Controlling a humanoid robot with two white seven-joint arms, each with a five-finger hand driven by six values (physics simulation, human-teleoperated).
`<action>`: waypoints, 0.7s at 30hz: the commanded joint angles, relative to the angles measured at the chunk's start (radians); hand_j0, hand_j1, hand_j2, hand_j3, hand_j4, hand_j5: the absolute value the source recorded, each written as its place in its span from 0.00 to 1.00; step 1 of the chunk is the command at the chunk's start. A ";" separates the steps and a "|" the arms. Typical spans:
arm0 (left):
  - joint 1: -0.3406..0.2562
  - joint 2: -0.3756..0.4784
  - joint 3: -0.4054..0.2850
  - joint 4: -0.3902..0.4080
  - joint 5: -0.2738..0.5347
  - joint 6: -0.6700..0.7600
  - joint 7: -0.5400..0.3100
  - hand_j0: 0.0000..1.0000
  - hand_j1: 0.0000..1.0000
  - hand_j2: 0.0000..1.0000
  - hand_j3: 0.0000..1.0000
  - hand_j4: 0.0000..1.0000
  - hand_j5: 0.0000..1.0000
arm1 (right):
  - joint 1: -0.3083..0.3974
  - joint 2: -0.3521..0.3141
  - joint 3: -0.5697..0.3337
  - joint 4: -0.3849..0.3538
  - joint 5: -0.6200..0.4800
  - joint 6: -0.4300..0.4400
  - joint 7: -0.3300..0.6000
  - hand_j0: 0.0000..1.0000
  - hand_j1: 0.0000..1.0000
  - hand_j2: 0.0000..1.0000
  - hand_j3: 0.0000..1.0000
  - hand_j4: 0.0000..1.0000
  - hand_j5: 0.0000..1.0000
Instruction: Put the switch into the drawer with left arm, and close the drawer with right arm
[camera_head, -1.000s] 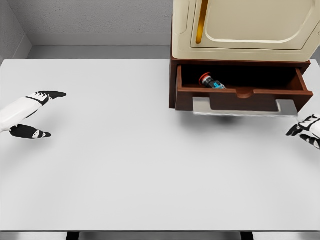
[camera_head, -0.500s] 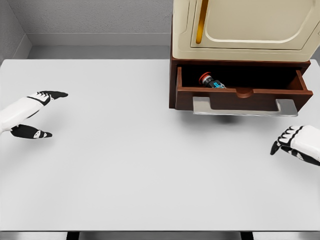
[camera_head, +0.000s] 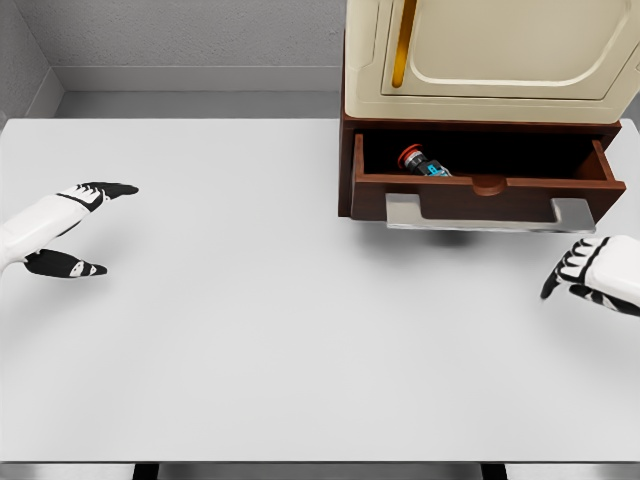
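Since half a second earlier, the right hand (camera_head: 597, 274) had been raised slightly toward the drawer, its fingers angled down and to the left; the left hand and the drawer were unchanged.

The right hand was seen at the right edge of the head view, over the white table (camera_head: 250, 330), with its dark-tipped fingers loosely curled and a little apart. Nothing was held, and nothing was touched by it. The silver handle (camera_head: 488, 214) of the drawer lay just beyond it, at about eleven o'clock from the fingertips, with its right end the nearest part. The handle's long axis ran left to right across the drawer front, so a push toward twelve o'clock was judged to be what closing would call for.

The drawer (camera_head: 486, 188) was still pulled open from the brown cabinet base, under a cream-coloured appliance (camera_head: 490, 60). The switch (camera_head: 424, 163), a small cylinder with a red cap and a teal body, was already lying inside the drawer near its left end, tilted from upper left to lower right.

The left hand (camera_head: 62, 228) was seen far off at nine o'clock, near the table's left edge, with thumb and fingers spread and nothing between them. The right hand was by far the nearer to the drawer.
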 joint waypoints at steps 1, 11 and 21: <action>0.000 0.001 0.000 0.000 0.008 0.003 0.000 1.00 1.00 1.00 1.00 1.00 1.00 | 0.000 -0.009 -0.005 -0.001 -0.012 0.000 -0.001 0.55 0.55 0.55 0.55 0.55 0.55; 0.000 0.001 -0.001 -0.003 0.009 0.003 0.000 1.00 1.00 1.00 1.00 1.00 1.00 | -0.034 -0.010 -0.005 -0.002 -0.012 0.000 0.000 0.55 0.55 0.55 0.55 0.55 0.55; 0.000 0.001 0.000 0.005 0.008 0.003 0.000 1.00 1.00 1.00 1.00 1.00 1.00 | -0.075 0.007 -0.005 0.002 -0.012 0.000 -0.003 0.58 0.58 0.58 0.58 0.58 0.58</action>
